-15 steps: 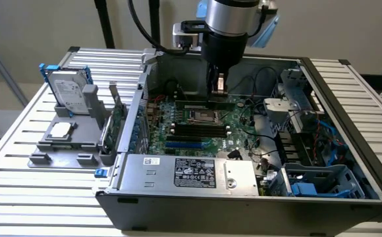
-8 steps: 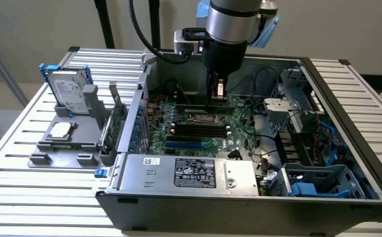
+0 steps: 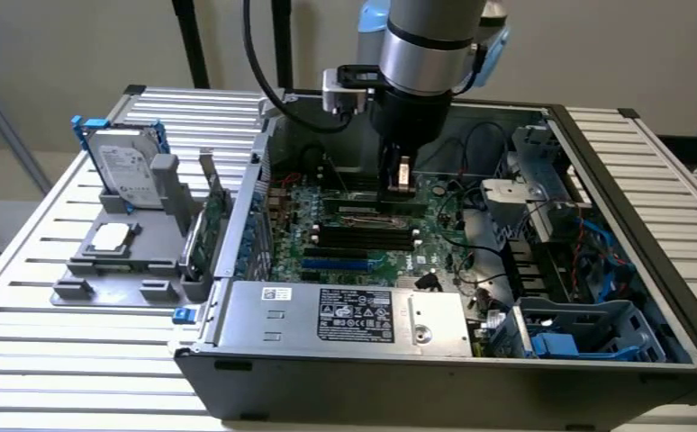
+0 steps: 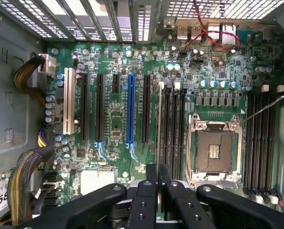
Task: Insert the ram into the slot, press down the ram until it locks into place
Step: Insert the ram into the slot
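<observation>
Wrist view: you have the gripper (image 4: pixel 158 177) clamped on the ram (image 4: pixel 159 126), edge-on, just beside the slot (image 4: pixel 168 129) on the motherboard (image 4: pixel 115 124), not yet seated. Insertion step, by my judgement; you need the ram's edge aligned along that slot.

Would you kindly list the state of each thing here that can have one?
gripper: shut on the ram
ram: held edge-on above the motherboard
slot: empty, like its neighbours
CPU socket: empty
computer case: side open
hard drive: upright in its grey holder
</observation>
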Controlling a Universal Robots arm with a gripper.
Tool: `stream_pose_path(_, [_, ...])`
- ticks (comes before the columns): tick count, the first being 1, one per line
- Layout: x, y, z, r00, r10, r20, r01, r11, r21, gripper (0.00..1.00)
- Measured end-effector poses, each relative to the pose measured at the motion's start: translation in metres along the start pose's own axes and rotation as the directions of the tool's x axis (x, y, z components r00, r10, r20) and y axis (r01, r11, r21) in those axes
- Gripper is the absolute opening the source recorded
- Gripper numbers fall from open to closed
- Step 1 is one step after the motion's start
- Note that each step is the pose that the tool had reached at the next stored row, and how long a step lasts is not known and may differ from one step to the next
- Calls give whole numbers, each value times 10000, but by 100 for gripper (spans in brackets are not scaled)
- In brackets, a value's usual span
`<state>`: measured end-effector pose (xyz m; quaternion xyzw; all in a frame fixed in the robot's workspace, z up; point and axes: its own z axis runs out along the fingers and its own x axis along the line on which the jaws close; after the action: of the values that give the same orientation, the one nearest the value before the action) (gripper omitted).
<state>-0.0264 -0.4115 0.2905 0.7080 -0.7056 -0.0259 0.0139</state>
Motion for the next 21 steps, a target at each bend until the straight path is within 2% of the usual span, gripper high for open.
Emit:
stream_pose_path(5, [1,-47,89,10000,4,0,-4,10000,-20,13])
stream_pose_path(11, [2,-56,198,10000,7,0,-7,10000,-21,13])
stream_pose_path(21, [-19,23,385,10000,11,1,-11,10000,-21,13])
